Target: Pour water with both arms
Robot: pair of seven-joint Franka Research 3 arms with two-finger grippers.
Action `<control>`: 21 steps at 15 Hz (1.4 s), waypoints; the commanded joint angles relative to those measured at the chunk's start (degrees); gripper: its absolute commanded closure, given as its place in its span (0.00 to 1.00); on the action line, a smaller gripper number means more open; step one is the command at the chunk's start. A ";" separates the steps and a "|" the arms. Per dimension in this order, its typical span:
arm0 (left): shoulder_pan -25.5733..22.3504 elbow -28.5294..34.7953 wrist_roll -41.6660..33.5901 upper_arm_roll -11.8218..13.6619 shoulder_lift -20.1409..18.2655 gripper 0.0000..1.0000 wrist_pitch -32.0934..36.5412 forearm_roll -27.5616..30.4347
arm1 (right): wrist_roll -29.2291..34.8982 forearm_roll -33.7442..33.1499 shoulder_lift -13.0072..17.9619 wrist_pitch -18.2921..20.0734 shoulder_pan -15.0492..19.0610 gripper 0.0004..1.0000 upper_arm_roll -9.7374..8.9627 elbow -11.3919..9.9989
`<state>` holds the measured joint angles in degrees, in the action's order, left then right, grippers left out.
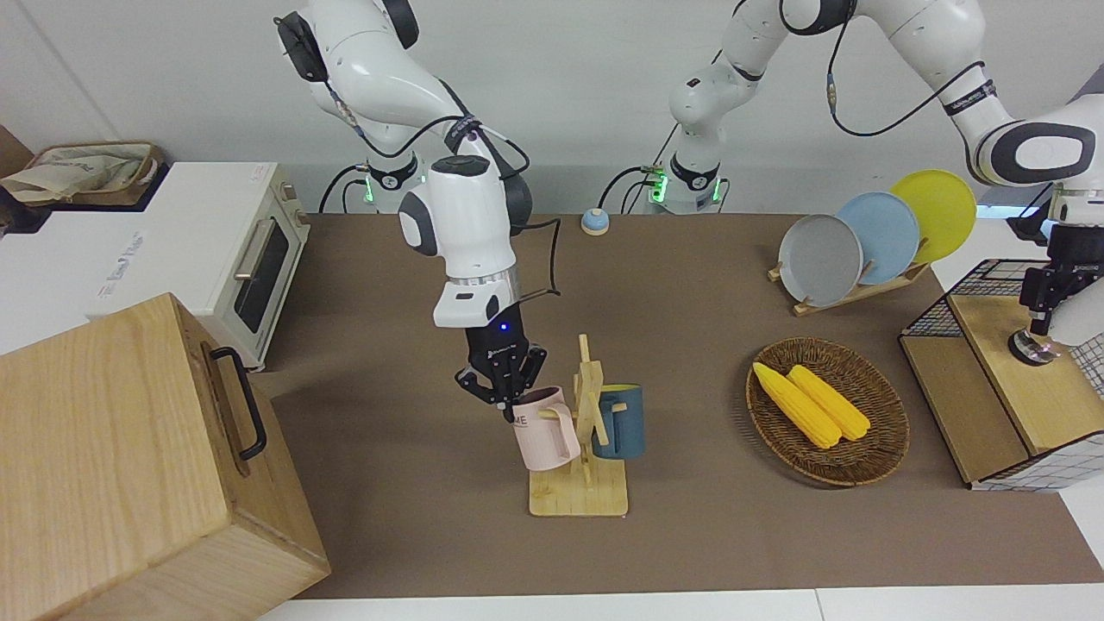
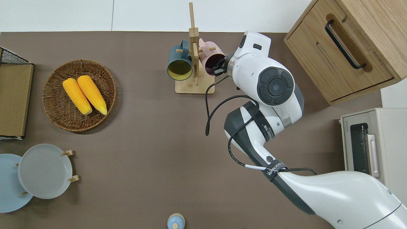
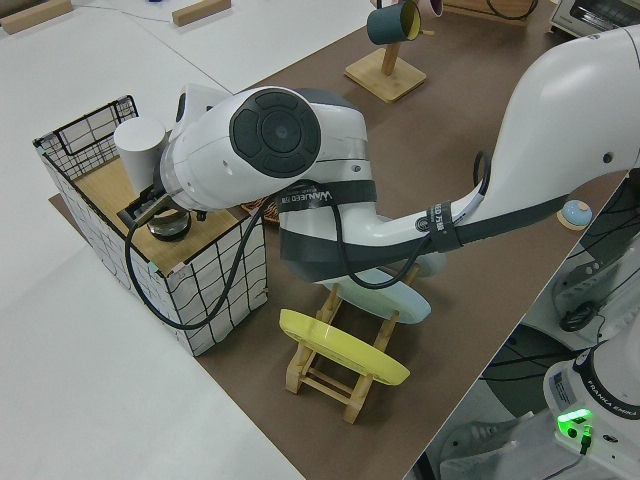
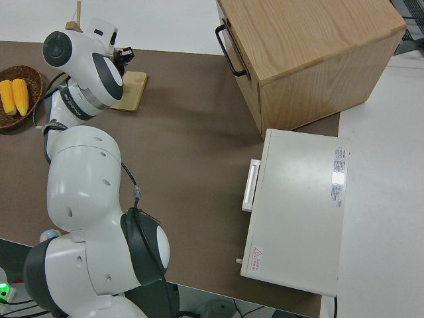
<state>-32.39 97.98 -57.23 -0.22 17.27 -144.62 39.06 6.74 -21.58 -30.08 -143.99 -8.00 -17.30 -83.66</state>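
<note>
You have two large glossy white jointed arms with black cables, each ending in a black two-fingered gripper. Your right gripper is at the rim of the pale pink ceramic mug that hangs on the light wooden mug stand, fingers pinching the mug's rim on the side toward the right arm's end of the table; the overhead view shows them at the mouth of the mug. Your left gripper is over the wooden top of the black wire-grid crate at the left arm's end of the table, just above a small round metal-rimmed object; whether its fingers are spread or closed, you cannot tell. In the left side view a white cup stands on that crate top beside the gripper.

Count what lies around: two mugs on the stand, the pink one and a dark teal mug with a yellow inside; two yellow corn cobs in one round woven wicker basket; three plates, grey, light blue and yellow, upright in one wooden rack. One cream toaster oven, one wooden box with a black handle and one small blue knob-like object complete the table.
</note>
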 commanded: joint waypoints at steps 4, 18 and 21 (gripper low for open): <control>1.28 1.08 -1.22 0.66 0.13 0.93 -2.42 0.67 | -1.29 -0.75 0.81 2.57 0.52 1.00 0.42 1.22; 1.54 -4.89 13.00 0.83 -2.07 0.94 3.27 -10.66 | -6.99 -0.22 6.08 3.72 4.91 1.00 0.16 -4.31; 1.46 -9.28 16.08 1.45 -3.03 0.94 10.66 -11.11 | -8.50 -0.05 7.14 4.86 5.53 1.00 0.16 -4.58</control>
<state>-31.64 92.12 -45.04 0.05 15.93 -138.99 29.47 -0.18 -21.58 -25.47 -140.13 -3.70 -16.31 -85.70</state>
